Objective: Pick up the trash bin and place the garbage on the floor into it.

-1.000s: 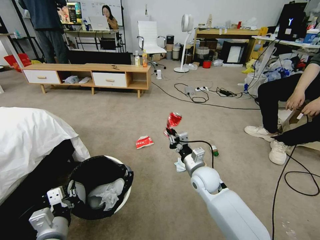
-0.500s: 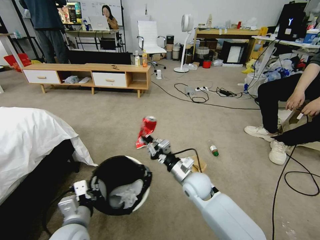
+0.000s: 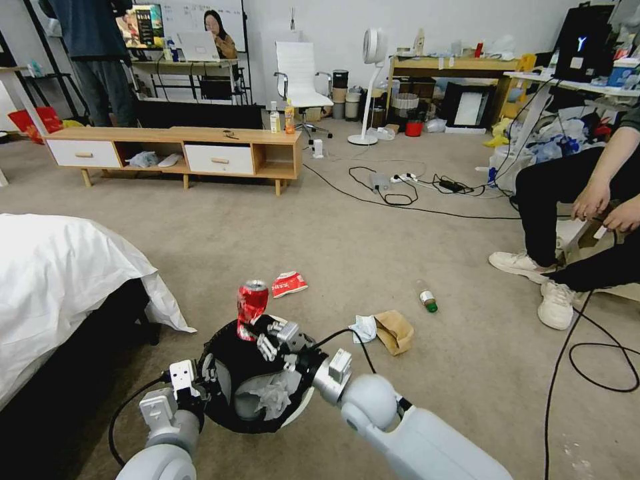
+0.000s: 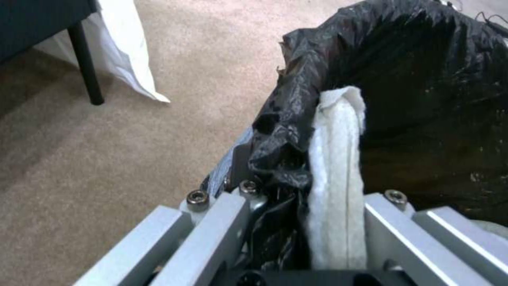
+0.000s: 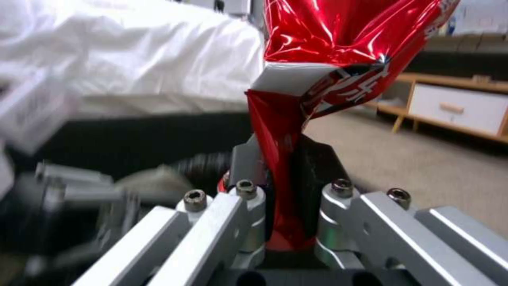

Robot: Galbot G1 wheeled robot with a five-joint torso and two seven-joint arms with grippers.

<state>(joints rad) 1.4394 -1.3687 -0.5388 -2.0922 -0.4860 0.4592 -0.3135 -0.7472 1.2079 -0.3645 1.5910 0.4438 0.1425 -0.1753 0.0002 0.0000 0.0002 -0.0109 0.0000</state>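
My left gripper (image 3: pixel 200 379) is shut on the left rim of the trash bin (image 3: pixel 301 405), a white bin lined with a black bag, holding it low above the floor (image 3: pixel 400 413). In the left wrist view the gripper (image 4: pixel 304 178) pinches the trash bin's rim (image 4: pixel 336 159) and the bag. White tissues (image 3: pixel 270 397) lie inside. My right gripper (image 3: pixel 263 335) is shut on a dented red can (image 3: pixel 252 300) over the bin's far rim. The right wrist view shows this gripper (image 5: pixel 285 190) clamping the can (image 5: pixel 328 47). A snack wrapper (image 3: pixel 289 283), tissue (image 3: pixel 364 328), brown paper bag (image 3: pixel 395 331) and green-capped bottle (image 3: pixel 427 297) lie on the carpet.
A bed with a white sheet (image 3: pixel 60 280) stands close on the left. A seated person's legs and shoes (image 3: pixel 553 293) are at the right, with black cables (image 3: pixel 587 363) beside them. A low wooden cabinet (image 3: pixel 180 150) stands farther back.
My right gripper has carried the can left and toward me, from above the floor litter to over the bin. The left arm has brought the bin rightward to meet it.
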